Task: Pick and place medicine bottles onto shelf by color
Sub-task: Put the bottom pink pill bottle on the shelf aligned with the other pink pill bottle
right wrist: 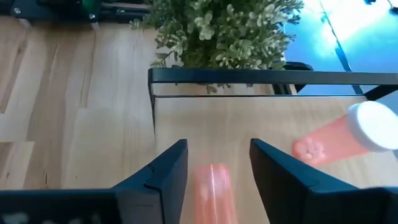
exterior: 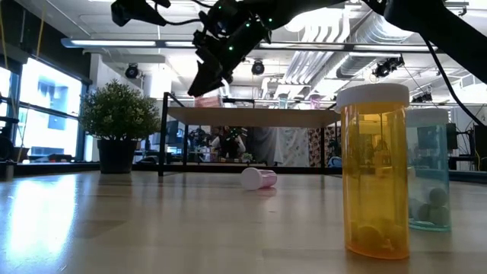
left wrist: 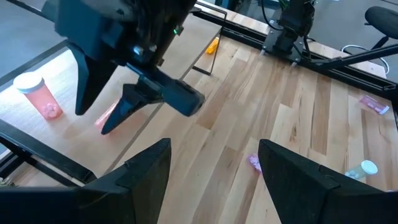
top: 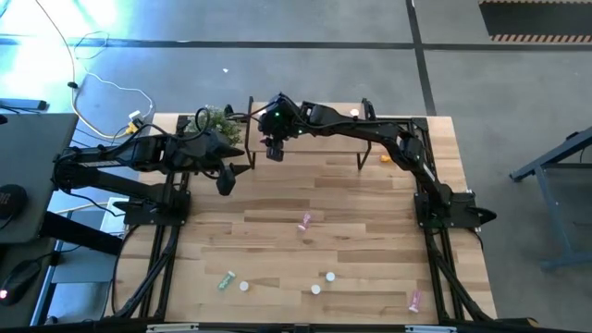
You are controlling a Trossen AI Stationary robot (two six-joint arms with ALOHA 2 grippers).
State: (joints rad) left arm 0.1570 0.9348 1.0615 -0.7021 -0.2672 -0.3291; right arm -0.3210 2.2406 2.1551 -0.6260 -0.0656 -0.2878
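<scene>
The light-wood shelf [top: 333,148] stands at the table's far side. My right gripper [top: 273,150] hovers over its left end, open. A blurred pink bottle [right wrist: 211,186] sits between the fingers with a gap on each side, low over the shelf top; it also shows in the left wrist view [left wrist: 107,117]. A second pink bottle [right wrist: 345,137] with a white cap stands upright on the shelf beside it [left wrist: 36,93]. My left gripper [top: 227,178] is open and empty [left wrist: 214,168], just left of the shelf, above the table.
A potted plant [top: 217,120] stands beside the shelf's left end. Loose bottles lie on the table: pink [top: 305,220], green [top: 226,279], pink [top: 414,299], several white-capped ones near the front. An orange bottle [exterior: 373,175] and a teal one [exterior: 430,167] stand close to the low camera.
</scene>
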